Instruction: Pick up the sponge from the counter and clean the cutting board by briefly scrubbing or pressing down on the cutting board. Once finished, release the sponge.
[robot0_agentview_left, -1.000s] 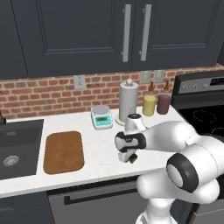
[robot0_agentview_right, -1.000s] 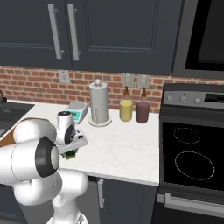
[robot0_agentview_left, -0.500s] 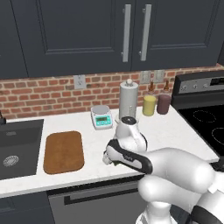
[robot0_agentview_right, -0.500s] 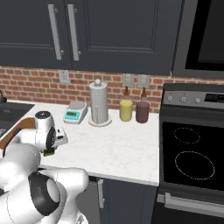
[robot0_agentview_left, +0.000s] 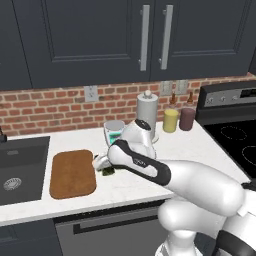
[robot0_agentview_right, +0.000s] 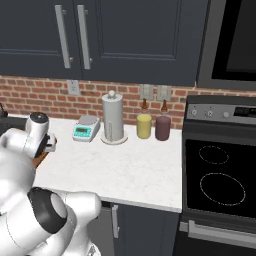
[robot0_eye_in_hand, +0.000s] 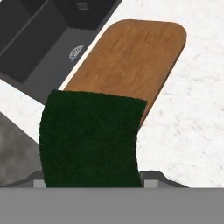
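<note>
Holding the sponge (robot0_eye_in_hand: 89, 138) pinched in the gripper (robot0_agentview_left: 103, 165), you have it just above the surface (robot0_agentview_left: 135, 185), beside the cutting board's (robot0_agentview_left: 72, 173) right edge. Judge it light, soft and compressible; grip across its short sides. Sink (robot0_agentview_left: 17, 170) lies beyond the board; scale (robot0_agentview_left: 114, 131) and paper-towel roll (robot0_agentview_left: 147, 116) sit behind, clear of the path.

We see a dark green sponge (robot0_eye_in_hand: 89, 140), a brown wood-grained cutting board (robot0_eye_in_hand: 131, 57), a white, faintly marbled surface (robot0_agentview_right: 125, 167), red brick wall (robot0_agentview_left: 45, 107), pale teal scale (robot0_agentview_right: 85, 130).
</note>
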